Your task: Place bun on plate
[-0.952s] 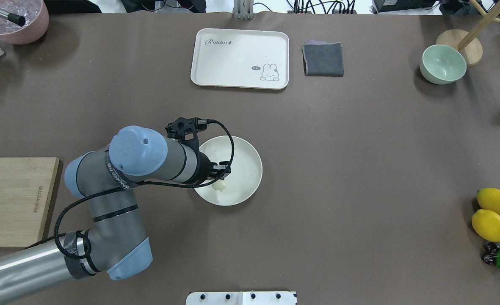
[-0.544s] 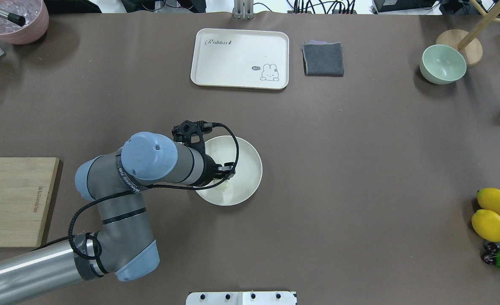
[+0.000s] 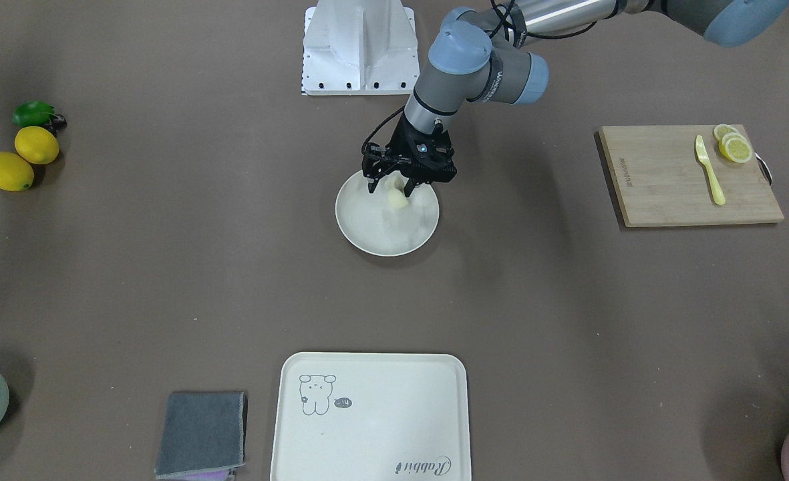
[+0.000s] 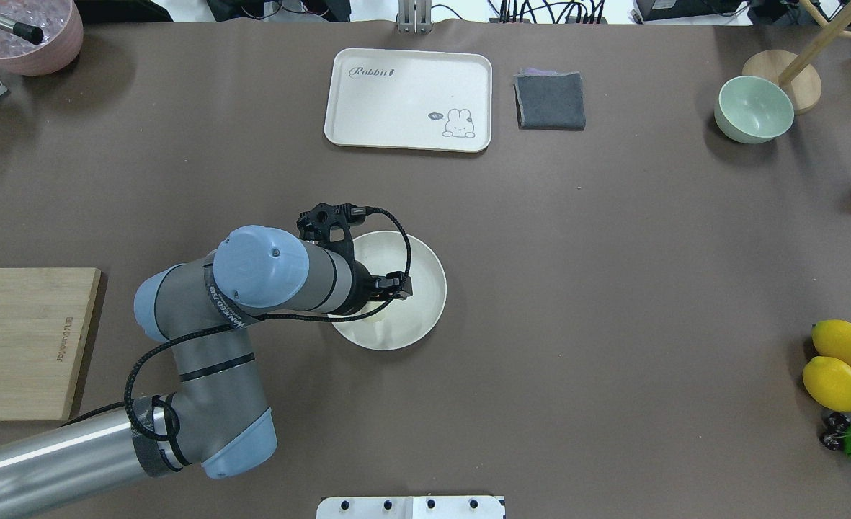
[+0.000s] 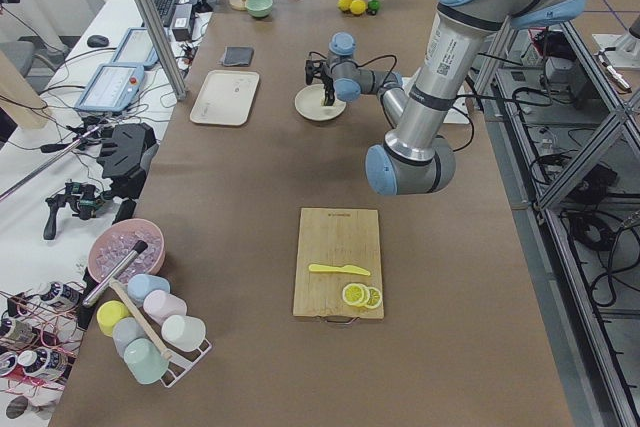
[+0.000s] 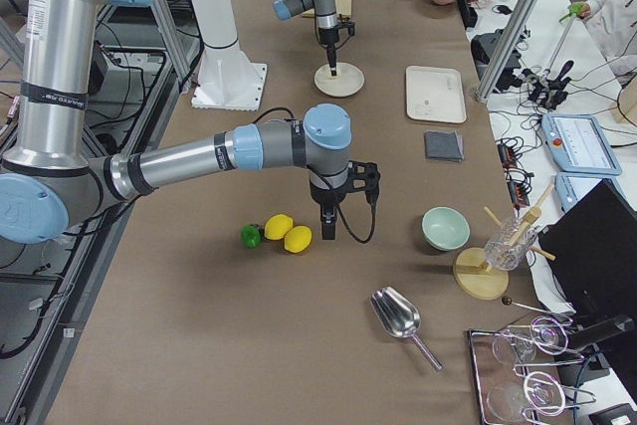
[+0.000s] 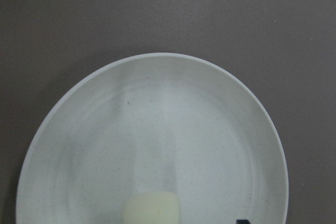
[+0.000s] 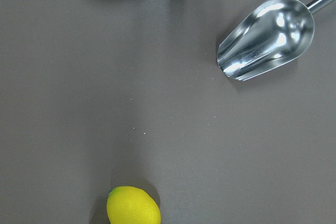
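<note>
The round cream-white plate (image 3: 387,235) sits mid-table, and the small pale bun (image 3: 397,198) lies on its side nearest the robot. My left gripper (image 3: 391,189) hangs over the bun, open, its fingers wider apart than the bun. In the left wrist view the bun (image 7: 151,209) shows at the bottom edge on the plate (image 7: 210,124), clear of one dark fingertip (image 7: 241,221). From overhead, my left arm hides the bun and covers part of the plate (image 4: 423,303). My right gripper (image 6: 328,234) hovers beside two lemons; I cannot tell its state.
A cream tray (image 4: 408,99) with a drawing, a grey cloth (image 4: 550,101) and a pale green bowl (image 4: 754,109) lie at the far side. Two lemons (image 4: 836,364) are on the right. A cutting board (image 3: 688,175) carries lemon slices. A metal scoop (image 8: 265,38) lies under the right wrist.
My left arm has shifted only slightly over the plate. The bun, seen below the gripper earlier, is now hidden under the arm in the overhead view.
</note>
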Robot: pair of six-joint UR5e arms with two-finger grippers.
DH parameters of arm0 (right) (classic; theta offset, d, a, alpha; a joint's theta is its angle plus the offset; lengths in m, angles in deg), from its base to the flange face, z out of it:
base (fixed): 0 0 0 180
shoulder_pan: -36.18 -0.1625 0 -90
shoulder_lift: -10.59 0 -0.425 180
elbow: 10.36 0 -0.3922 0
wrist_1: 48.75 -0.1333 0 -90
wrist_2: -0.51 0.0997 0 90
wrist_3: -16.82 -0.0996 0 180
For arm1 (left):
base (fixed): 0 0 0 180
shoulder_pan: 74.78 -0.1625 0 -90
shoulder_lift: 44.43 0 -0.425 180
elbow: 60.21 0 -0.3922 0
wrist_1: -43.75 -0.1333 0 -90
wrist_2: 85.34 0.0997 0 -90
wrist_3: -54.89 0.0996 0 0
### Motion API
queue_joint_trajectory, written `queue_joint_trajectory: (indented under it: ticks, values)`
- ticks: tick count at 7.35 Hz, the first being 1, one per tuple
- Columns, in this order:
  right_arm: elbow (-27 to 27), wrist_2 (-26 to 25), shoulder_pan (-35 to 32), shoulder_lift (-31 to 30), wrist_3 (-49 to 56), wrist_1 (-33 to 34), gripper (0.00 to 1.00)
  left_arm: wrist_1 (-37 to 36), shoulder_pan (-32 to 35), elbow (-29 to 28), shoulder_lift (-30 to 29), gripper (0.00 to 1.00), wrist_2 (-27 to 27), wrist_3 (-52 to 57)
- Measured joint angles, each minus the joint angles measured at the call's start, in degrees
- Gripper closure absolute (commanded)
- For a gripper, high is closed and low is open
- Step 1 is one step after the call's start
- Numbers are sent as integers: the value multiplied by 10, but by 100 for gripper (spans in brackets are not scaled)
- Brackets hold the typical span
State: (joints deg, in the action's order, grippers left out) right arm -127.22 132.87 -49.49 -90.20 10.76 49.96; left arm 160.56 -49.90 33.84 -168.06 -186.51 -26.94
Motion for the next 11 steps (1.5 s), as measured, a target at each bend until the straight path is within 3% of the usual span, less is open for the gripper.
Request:
queue_joint_trajectory:
  ticks: [2,5,7,9,11]
  values:
    - [0,0,-1,1,0,0,0,-1,0,1,-4,3,1,0]
    - [1,-1,-1,-7,0,0,0,-25,18,24,-3,3,-2,1]
    - [4,-1,-2,-12,0,0,0,-190,56,122,12,3,-17,57]
    - [7,-1,-4,-18,1,0,0,-346,128,222,61,3,-56,183]
    - [11,-3,-9,-28,1,0,0,-380,254,257,150,3,-142,350]
